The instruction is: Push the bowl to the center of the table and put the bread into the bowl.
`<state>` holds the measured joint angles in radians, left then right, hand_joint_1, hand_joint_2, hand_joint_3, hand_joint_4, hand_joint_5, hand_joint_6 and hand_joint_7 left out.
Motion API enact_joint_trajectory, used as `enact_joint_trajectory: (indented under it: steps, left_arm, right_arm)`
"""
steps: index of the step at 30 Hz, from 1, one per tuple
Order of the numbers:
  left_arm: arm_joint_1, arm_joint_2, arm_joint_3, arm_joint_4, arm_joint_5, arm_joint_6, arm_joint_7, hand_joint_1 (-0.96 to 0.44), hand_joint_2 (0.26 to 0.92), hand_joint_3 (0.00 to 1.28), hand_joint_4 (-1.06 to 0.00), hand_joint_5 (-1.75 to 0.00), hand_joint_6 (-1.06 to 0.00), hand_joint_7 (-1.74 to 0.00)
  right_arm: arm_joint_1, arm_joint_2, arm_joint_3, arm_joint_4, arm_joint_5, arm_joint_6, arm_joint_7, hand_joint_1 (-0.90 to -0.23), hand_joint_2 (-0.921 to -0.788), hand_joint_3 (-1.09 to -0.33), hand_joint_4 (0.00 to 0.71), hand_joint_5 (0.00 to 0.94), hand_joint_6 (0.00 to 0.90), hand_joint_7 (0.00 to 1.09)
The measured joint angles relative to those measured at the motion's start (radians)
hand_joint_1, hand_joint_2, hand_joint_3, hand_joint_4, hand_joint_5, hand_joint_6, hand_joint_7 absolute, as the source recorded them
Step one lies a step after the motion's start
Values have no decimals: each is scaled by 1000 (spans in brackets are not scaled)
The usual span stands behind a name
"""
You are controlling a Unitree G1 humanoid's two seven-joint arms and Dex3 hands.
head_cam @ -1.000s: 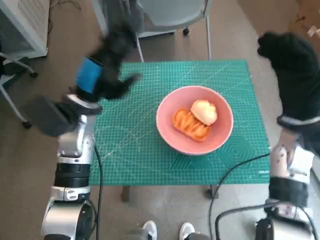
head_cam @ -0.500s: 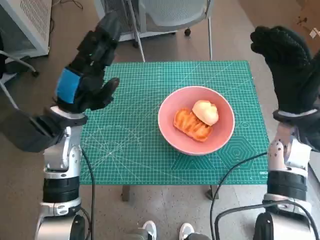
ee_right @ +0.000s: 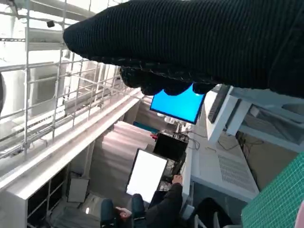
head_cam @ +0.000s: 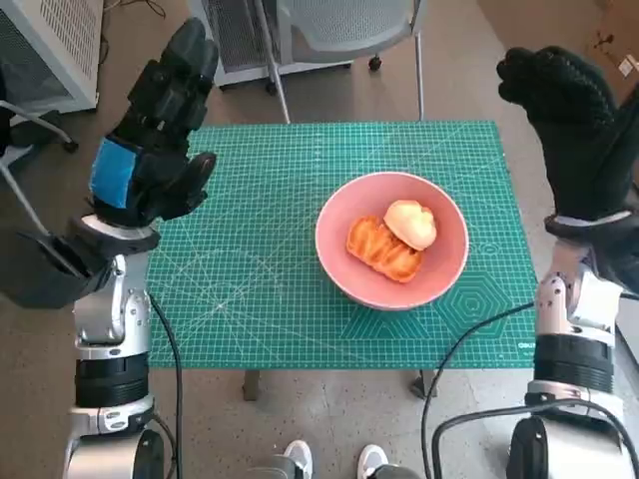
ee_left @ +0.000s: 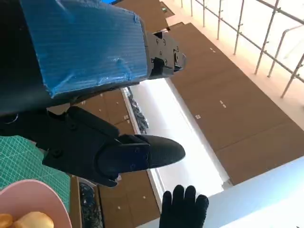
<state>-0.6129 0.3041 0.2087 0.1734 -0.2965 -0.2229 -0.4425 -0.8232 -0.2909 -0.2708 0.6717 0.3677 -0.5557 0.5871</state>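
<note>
A pink bowl (head_cam: 339,254) sits a little right of the middle of the green cutting mat (head_cam: 260,279). Inside it lie a pale bread roll (head_cam: 410,224) and an orange-brown ridged bread piece (head_cam: 379,249). My left hand (head_cam: 155,130) is raised above the mat's far left corner, fingers apart, holding nothing. My right hand (head_cam: 569,125) is lifted beyond the mat's right edge, fingers spread and empty. The left wrist view catches the bowl's rim (ee_left: 28,194), the roll (ee_left: 33,221) and my gloved right hand (ee_left: 183,209) in the distance.
A white chair (head_cam: 329,30) stands behind the table's far edge. Cabinets stand at the far left (head_cam: 50,40). Shoes of a person (head_cam: 334,461) show at the near edge. A black cable (head_cam: 469,334) crosses the mat's near right corner. A seated person (ee_right: 156,209) faces monitors.
My left hand has swung outward to the left, from over the mat's far left part to above its corner. The right hand shifted slightly. Bowl and bread stayed put.
</note>
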Motion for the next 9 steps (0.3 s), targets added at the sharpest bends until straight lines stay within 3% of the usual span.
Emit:
enact_joint_trajectory:
  steps: [9]
  left_arm:
    - [0,-2,-4,3,1,1,1,-737,921,494,1,1,-121,0]
  right_arm:
    - [-13,0,0,10,0,0,0,-702,-921,-699,253,0,401,3]
